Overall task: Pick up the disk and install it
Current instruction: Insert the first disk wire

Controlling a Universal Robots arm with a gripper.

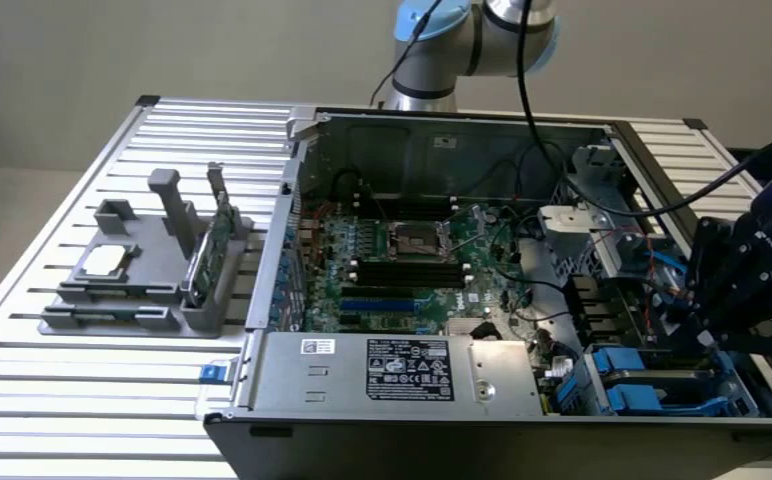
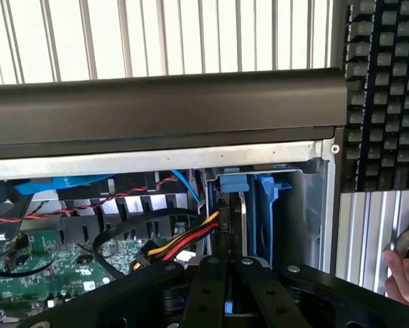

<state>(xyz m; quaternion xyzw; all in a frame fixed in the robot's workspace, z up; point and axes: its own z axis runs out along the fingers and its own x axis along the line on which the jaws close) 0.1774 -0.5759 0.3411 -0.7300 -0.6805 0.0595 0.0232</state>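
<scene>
The end effector (image 2: 226, 270) hangs over the drive bay in the corner of the open computer case (image 1: 400, 130), its fingers pressed together with nothing visibly pinched between them. Just beyond the fingertips the disk (image 2: 255, 205) stands on edge in its blue carrier, slotted into the bay beside the yellow and red power cables (image 2: 184, 240), so it appears seated or close to it. The case rests on the slatted worktop (image 1: 93, 390), lid off for access from above.
</scene>
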